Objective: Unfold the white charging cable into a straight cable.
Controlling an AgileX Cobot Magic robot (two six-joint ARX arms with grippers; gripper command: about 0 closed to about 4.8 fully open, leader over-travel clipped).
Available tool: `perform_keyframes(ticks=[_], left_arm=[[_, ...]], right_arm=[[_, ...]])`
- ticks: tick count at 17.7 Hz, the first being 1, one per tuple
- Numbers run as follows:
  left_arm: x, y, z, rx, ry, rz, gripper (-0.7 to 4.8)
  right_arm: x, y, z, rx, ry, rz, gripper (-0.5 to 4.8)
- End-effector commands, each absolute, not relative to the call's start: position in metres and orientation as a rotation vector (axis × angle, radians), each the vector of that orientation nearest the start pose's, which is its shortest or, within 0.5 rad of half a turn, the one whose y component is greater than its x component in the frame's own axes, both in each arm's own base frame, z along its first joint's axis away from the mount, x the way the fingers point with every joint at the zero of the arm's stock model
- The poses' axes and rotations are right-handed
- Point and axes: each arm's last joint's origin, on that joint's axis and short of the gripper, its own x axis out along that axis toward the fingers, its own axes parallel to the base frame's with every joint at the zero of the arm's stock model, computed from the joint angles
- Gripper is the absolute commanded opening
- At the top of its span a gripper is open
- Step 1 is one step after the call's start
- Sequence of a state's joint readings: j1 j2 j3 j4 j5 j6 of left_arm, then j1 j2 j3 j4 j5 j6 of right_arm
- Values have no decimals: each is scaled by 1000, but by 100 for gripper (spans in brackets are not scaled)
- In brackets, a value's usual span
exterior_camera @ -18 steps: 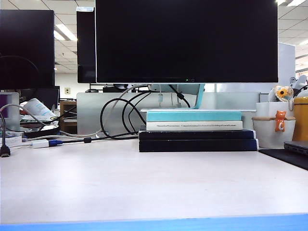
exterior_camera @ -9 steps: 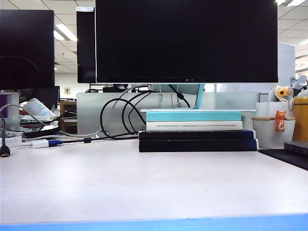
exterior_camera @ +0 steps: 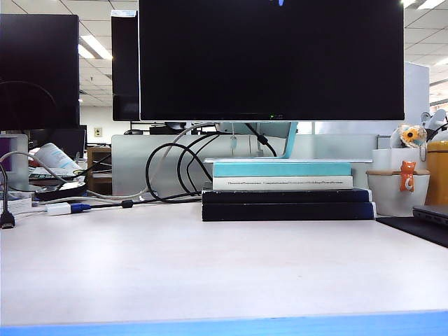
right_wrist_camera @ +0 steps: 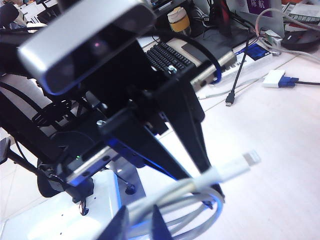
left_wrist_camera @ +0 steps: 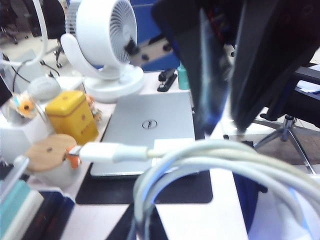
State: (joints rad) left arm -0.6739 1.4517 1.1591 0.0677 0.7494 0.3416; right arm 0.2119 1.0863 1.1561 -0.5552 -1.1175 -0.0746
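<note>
White charging cable (left_wrist_camera: 210, 160) held by both grippers.

Office; monitor (exterior_camera: 271, 59), ceiling lights (exterior_camera: 96, 47)

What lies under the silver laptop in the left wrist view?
The silver laptop rests on a black mat, whose edge shows in front. The rest is covered by the laptop and the white charging cable bundled in the left gripper.

An office: ceiling light panels (exterior_camera: 94, 47) glow behind dark monitors (exterior_camera: 271, 59) on a pale desk (exterior_camera: 210, 266).
</note>
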Motion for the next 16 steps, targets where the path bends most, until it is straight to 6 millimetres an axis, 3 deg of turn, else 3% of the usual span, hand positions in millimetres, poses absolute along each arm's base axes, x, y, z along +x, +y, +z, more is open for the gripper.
perform_keyframes(ticks=[1, 12, 14, 16], left_arm=[[243, -220, 341, 274, -85, -1436, -6], [244, -225, 336, 282, -46, -1369, -6], [246, -227, 332, 269, -23, -1375, -6], [247, -227, 335, 249, -42, -1375, -6]], right_arm=[[205, 71, 374, 190, 443, 1315, 63], [204, 72, 374, 211, 440, 1382, 40], [204, 72, 374, 214, 442, 1389, -6], [204, 72, 374, 220, 438, 1414, -6]])
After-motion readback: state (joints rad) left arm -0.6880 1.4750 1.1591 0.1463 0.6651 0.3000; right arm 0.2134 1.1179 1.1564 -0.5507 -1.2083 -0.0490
